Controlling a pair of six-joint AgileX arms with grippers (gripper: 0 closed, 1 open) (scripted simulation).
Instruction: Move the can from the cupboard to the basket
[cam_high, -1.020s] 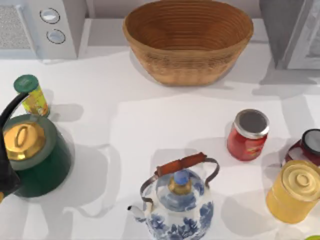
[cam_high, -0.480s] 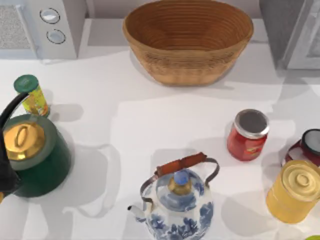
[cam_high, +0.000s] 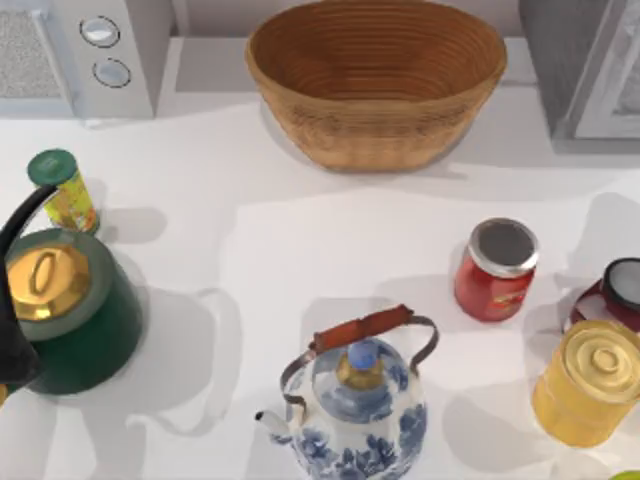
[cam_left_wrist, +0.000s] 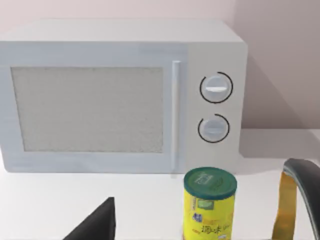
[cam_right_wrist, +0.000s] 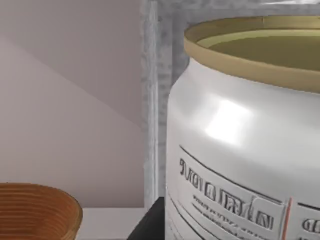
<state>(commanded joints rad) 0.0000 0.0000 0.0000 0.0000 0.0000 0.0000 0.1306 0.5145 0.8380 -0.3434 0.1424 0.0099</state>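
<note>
Top view, table read as a clock face: basket (cam_high: 375, 135) at 12, standing upright with nothing in it. Cupboard (cam_high: 585, 70) at 1–2, at the far right corner, its pale door on the right edge. Microwave (cam_high: 80, 55) at 10–11, two knobs facing the basket side.

Clutter:
- Green-lidded canister (cam_high: 62, 188) at 9, upright.
- Green kettle (cam_high: 75, 310) with a gold lid at 8, just beside the canister.
- Blue-and-white teapot (cam_high: 355, 410) at 6.
- Red jar (cam_high: 497, 270) with a silver lid at 3–4.
- Dark jar (cam_high: 615, 295) at the right edge, at 3–4.
- Yellow tin (cam_high: 590, 385) at 4–5, touching or nearly touching the dark jar.

Right wrist view: the can (cam_right_wrist: 245, 150) is very close to the camera, upright, white with a gold rim and dark lettering on the label. A grey cupboard post stands just behind it, and the basket rim is farther off to one side. Can't tell whether the can is inside the cupboard or just at its front. A dark wedge (cam_right_wrist: 150, 227) sits just beside the can. Right gripper: can't tell how wide it is open or whether it has hold of the can.

Left wrist view: faces the microwave door, with the green-lidded canister near the camera and the kettle handle beside it. Left gripper: state can't be told either.
</note>
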